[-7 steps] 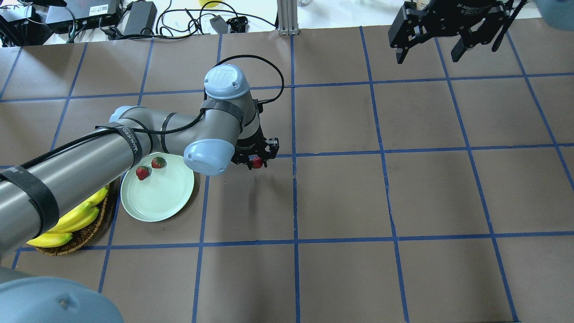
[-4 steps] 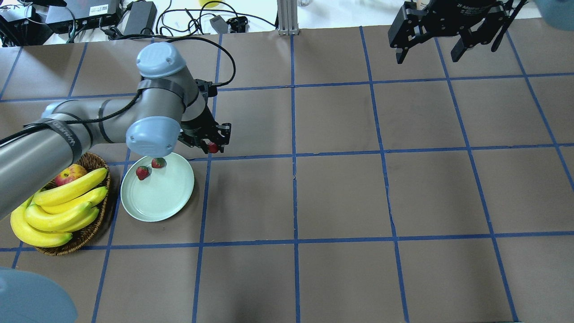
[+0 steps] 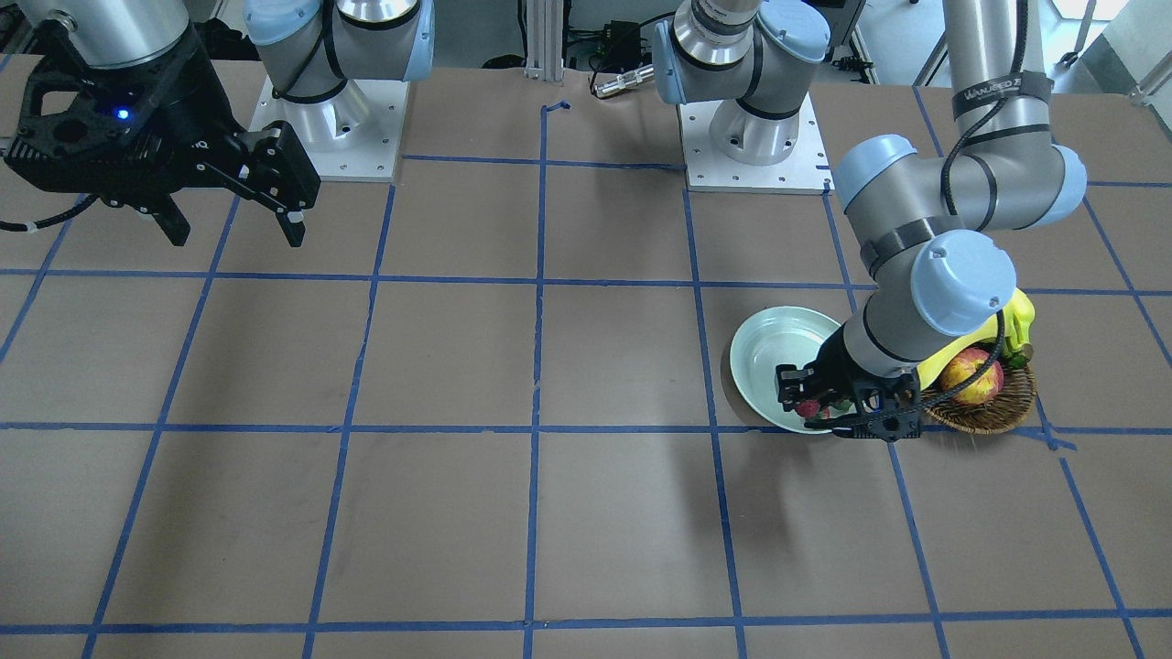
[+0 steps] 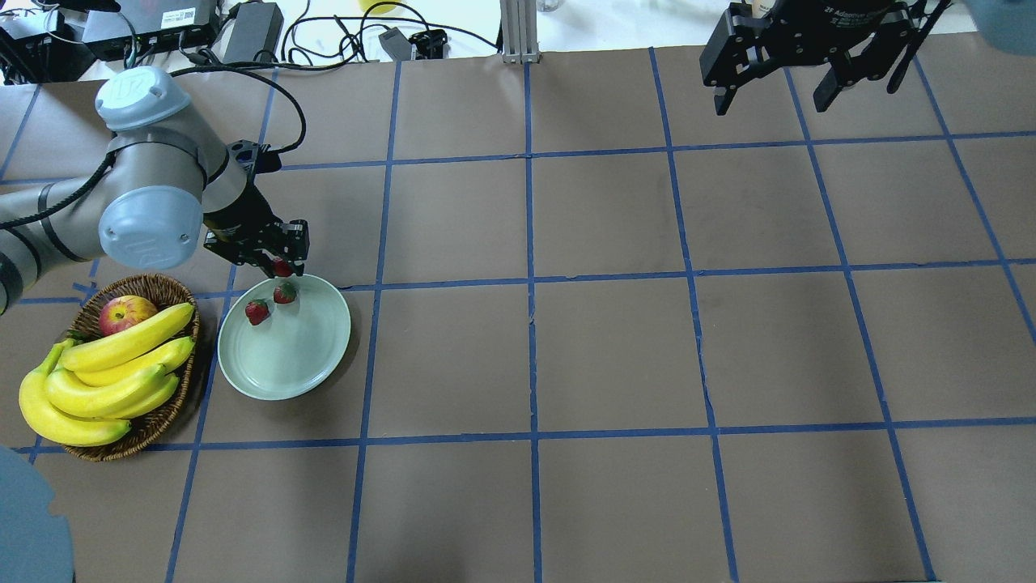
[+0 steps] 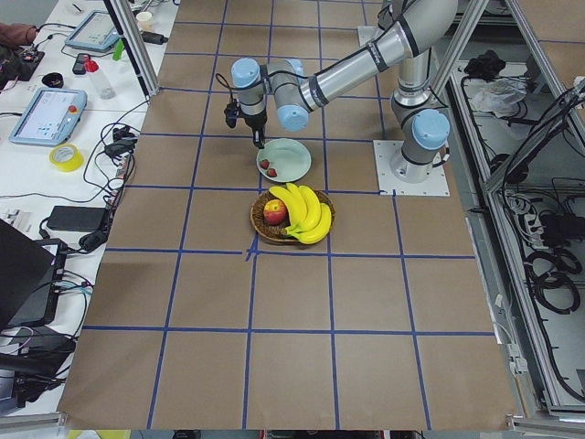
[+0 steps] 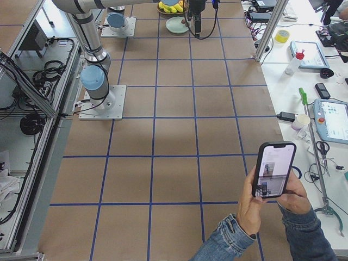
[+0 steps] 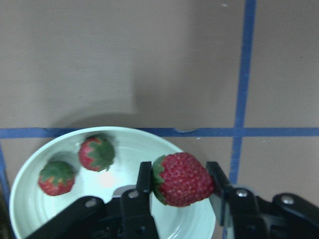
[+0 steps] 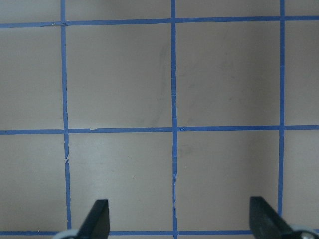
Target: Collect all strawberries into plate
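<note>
My left gripper (image 4: 279,261) is shut on a red strawberry (image 4: 282,267) and holds it just above the far rim of the pale mint plate (image 4: 279,376). In the left wrist view the strawberry (image 7: 182,179) sits between both fingers over the plate (image 7: 137,148). Two other strawberries (image 4: 257,311) (image 4: 284,292) lie on the plate's far part. They also show in the left wrist view (image 7: 97,153) (image 7: 56,177). My right gripper (image 4: 770,99) is open and empty, high over the table's far right; its wrist view shows only bare table.
A brown wicker basket (image 4: 158,417) with bananas (image 4: 113,364) and a red-yellow apple (image 4: 125,313) stands just left of the plate. Cables and power boxes (image 4: 251,32) lie beyond the table's far edge. The table has a blue tape grid.
My left arm has swung left from the table's middle to the plate's far rim, carrying the strawberry. The basket is now uncovered. The right arm has not moved.
</note>
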Robot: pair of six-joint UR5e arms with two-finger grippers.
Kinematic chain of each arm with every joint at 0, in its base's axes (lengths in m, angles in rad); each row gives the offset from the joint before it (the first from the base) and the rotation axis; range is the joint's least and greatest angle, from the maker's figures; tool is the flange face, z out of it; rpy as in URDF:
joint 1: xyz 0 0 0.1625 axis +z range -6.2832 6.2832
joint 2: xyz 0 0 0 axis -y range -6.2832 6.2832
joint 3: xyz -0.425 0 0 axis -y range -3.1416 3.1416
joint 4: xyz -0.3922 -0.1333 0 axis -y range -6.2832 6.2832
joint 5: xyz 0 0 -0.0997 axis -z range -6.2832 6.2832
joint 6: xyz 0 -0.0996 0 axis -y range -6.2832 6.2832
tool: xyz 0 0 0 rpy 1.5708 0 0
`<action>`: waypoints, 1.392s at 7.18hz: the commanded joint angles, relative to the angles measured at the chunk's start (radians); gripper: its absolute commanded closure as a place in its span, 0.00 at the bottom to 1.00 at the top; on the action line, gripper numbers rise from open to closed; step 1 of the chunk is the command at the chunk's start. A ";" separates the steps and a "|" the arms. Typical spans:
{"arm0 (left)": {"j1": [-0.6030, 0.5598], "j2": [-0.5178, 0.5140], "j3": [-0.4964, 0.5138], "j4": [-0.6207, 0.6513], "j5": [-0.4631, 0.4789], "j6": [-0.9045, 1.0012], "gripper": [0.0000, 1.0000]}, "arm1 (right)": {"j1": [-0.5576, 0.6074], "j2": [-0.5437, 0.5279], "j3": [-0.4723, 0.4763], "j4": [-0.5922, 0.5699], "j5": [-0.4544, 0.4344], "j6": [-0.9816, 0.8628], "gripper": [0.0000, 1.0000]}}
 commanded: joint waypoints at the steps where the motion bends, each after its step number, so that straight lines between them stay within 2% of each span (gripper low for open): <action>1: 0.019 0.005 -0.116 0.097 0.012 0.034 0.88 | 0.000 -0.001 0.002 0.000 0.000 0.000 0.00; 2: 0.019 0.005 -0.118 0.102 0.015 0.040 0.84 | 0.000 -0.002 0.003 0.000 0.000 0.000 0.00; 3: 0.020 0.003 -0.110 0.109 0.032 0.043 0.41 | -0.001 -0.002 0.005 0.002 -0.002 -0.002 0.00; 4: 0.020 0.003 -0.090 0.107 0.056 0.034 0.04 | 0.000 -0.007 0.008 0.002 -0.002 -0.002 0.00; 5: 0.020 0.003 -0.086 0.096 0.060 0.034 0.00 | -0.001 -0.007 0.009 0.002 -0.002 -0.002 0.00; 6: 0.013 0.005 -0.076 0.087 0.055 0.017 0.00 | -0.001 -0.007 0.009 0.002 -0.003 -0.002 0.00; 7: -0.016 0.028 -0.016 0.005 0.051 -0.024 0.00 | -0.001 -0.007 0.009 0.002 -0.003 0.000 0.00; 8: -0.050 0.055 0.105 -0.187 0.049 -0.035 0.00 | -0.001 -0.007 0.009 0.002 -0.003 -0.002 0.00; 9: -0.099 0.087 0.208 -0.306 0.054 -0.131 0.00 | -0.001 -0.007 0.009 0.002 -0.003 -0.002 0.00; 10: -0.161 0.136 0.248 -0.333 0.057 -0.197 0.00 | -0.001 -0.007 0.009 0.002 -0.003 -0.002 0.00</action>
